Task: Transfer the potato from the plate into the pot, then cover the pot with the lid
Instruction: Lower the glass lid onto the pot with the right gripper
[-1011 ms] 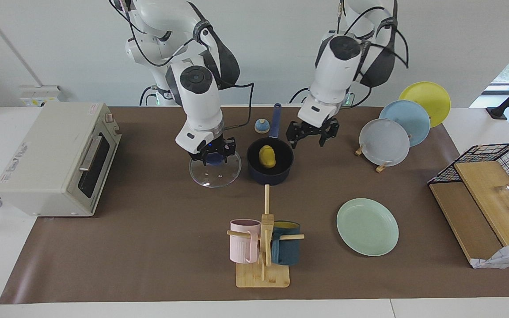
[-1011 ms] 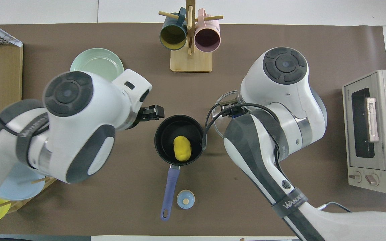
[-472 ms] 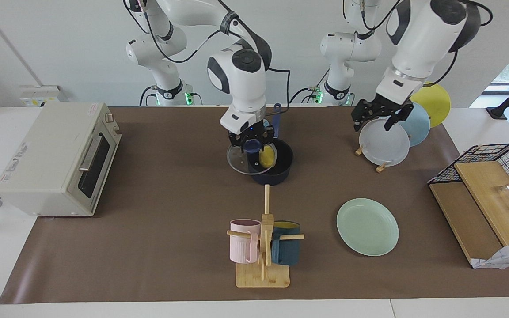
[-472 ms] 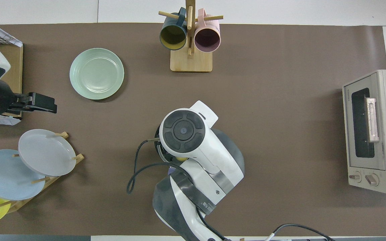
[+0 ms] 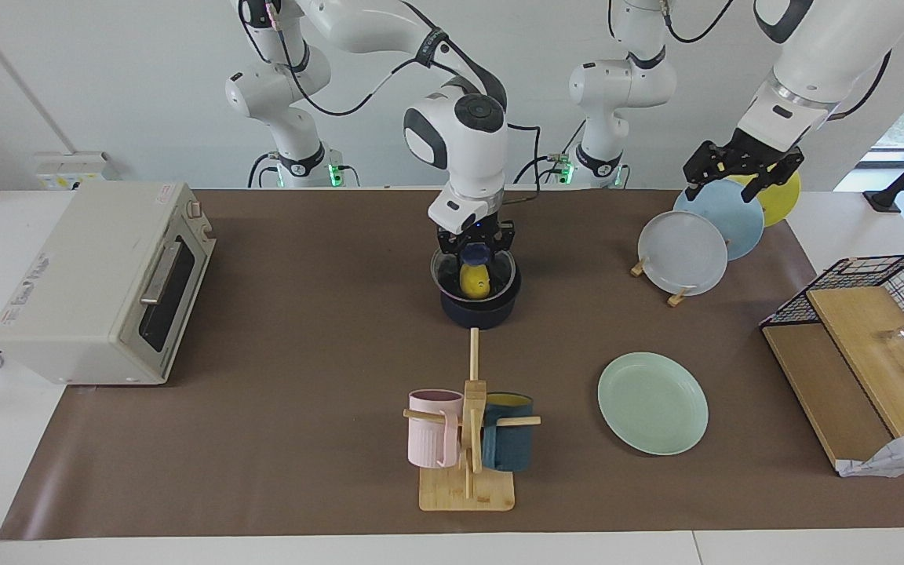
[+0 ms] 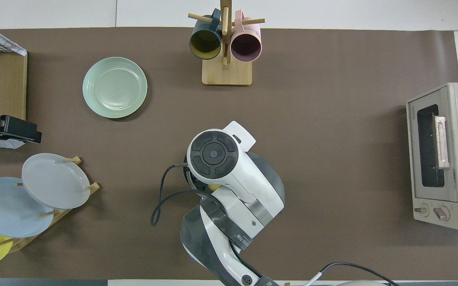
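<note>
Two arms are on record, listed view by view.

Facing view:
- Right gripper, upper centre of the frame: fingers clamped on the blue knob of the round clear glass lid with metal rim. The lid sits level over the mouth of the small dark navy-blue saucepan; whether its rim rests on the pot's rim or hangs just above cannot be told.
- Small glossy bright-yellow oval potato: inside the pot, seen through the glass.
- Key relation: knob, lid and pot line up straight below the gripper, so the move left looks to be a short drop and release, with no sideways shift.
- Round pale mint-green plate, lower right of the frame: bare.
- Left gripper, upper right: waits in the air over the rack of upright plates, fingers spread, holding nothing.

Overhead view:
- The right arm's wrist covers pot and lid at frame centre; only a sliver of the potato shows.
- Mint-green plate, upper left of the frame.
- Left gripper, at the left edge, well apart from the pot; the right gripper is plainly the nearer.
</note>
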{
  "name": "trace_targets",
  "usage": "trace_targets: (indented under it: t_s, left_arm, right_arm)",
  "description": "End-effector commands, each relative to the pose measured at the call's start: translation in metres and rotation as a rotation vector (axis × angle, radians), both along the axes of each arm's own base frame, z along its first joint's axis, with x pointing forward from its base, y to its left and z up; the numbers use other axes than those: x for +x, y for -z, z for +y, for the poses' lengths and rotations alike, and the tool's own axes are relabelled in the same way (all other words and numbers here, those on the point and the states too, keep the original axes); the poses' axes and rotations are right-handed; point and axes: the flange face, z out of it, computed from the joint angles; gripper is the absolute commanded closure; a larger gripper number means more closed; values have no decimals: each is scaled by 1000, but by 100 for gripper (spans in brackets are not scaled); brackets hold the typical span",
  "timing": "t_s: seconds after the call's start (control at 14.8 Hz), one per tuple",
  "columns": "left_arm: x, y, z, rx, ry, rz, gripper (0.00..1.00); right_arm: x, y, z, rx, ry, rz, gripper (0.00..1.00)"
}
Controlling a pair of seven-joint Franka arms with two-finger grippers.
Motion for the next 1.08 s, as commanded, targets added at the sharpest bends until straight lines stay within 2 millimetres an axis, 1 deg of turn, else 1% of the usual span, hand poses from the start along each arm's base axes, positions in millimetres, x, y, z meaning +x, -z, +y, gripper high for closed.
trace_targets:
  t_s: [0.0, 0.07, 0.13, 0.2, 0.4, 0.67, 0.81, 0.88, 0.94, 1.01]
  left_arm:
    - [3, -2, -5, 28, 20, 16, 0]
    - [3, -1, -5, 29, 20, 19, 0]
    - [1, 0, -10, 32, 32, 26, 0]
    - [-1, 0, -12, 44, 38, 34, 0]
    - [-1, 2, -11, 65, 44, 44, 0]
    - [7, -2, -8, 80, 103, 15, 0]
    - [11, -1, -12, 79, 109, -2, 0]
    - [12, -3, -14, 77, 96, -16, 0]
    - [13, -4, -12, 75, 55, -23, 0]
    - [14, -4, -6, 71, 29, -22, 0]
  right_arm:
    - [1, 4, 2, 14, 15, -9, 100]
    - [1, 6, 3, 13, 15, -8, 100]
    - [-1, 7, 6, 13, 19, -7, 100]
    - [-2, 11, 9, 14, 22, -8, 100]
    - [-1, 14, 10, 15, 24, -7, 100]
    - [2, 13, 10, 27, 25, -23, 100]
    - [3, 15, 11, 33, 25, -32, 100]
    - [3, 14, 12, 35, 23, -36, 100]
    - [4, 14, 12, 39, 25, -41, 100]
    - [4, 14, 12, 38, 22, -42, 100]
